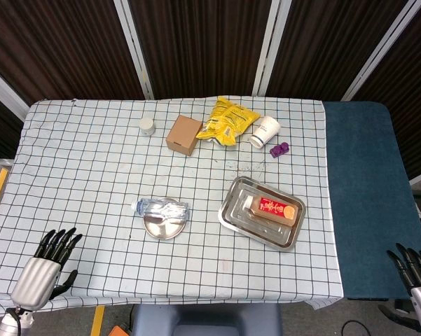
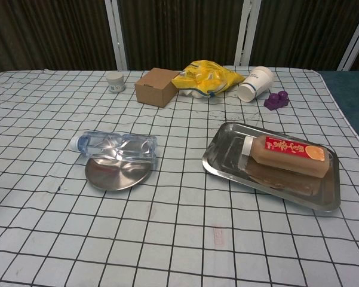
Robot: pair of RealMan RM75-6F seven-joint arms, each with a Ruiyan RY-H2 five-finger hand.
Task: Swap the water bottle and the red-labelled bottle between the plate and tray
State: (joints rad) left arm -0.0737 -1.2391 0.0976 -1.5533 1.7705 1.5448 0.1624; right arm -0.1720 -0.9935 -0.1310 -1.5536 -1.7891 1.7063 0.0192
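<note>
A clear water bottle (image 1: 160,208) (image 2: 116,147) lies on its side across the round metal plate (image 1: 164,228) (image 2: 114,175), cap pointing left. The red-labelled bottle (image 1: 270,208) (image 2: 290,153) of orange drink lies flat in the rectangular metal tray (image 1: 232,208) (image 2: 224,152), cap toward the left. My left hand (image 1: 49,262) hovers at the table's near left corner, fingers spread, holding nothing. At the lower right edge of the head view, off the table, my right hand (image 1: 415,269) also shows spread, empty fingers. Neither hand appears in the chest view.
Along the far side stand a small white jar (image 1: 148,126) (image 2: 114,81), a cardboard box (image 1: 184,134) (image 2: 157,86), a yellow snack bag (image 1: 228,120) (image 2: 208,78), a tipped white paper cup (image 1: 264,131) (image 2: 255,83) and a purple toy (image 1: 279,148) (image 2: 276,100). A blue surface (image 1: 364,196) borders the table's right.
</note>
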